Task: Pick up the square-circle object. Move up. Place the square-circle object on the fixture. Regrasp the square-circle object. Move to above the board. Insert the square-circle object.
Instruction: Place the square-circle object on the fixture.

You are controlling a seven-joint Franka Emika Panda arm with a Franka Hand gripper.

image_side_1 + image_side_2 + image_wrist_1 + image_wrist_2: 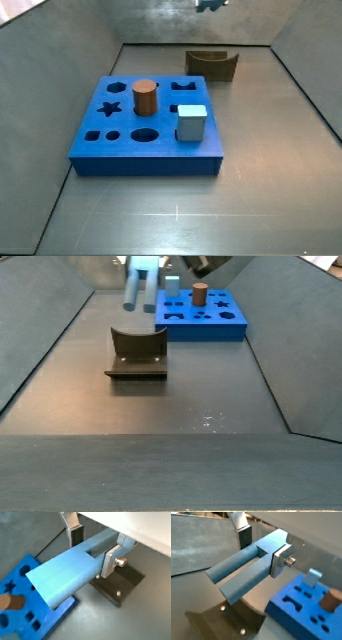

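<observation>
So right now my gripper [93,547] is clamped on the peg [70,572], holding it near its middle while it hangs up in the air, high above the fixture [136,353]. Both ends stick out from my fingers [280,559].

What worries me: I'm gripping close to the middle, but the overhang could still let the peg pivot or creep in the pads on the way down. If it reaches the fixture's notch crooked, it could clip an edge and roll off, and then the regrasp gets messy.

Views are a mixed bag. A side view shows the peg [134,281] hanging tilted well above the fixture, with the board [201,314] behind. Another side view barely catches me at the top edge, but it lays out the board [147,150], brown cylinder [144,98] and cube [191,122] nicely. Only the wrist views show the actual pinch on the peg.
</observation>
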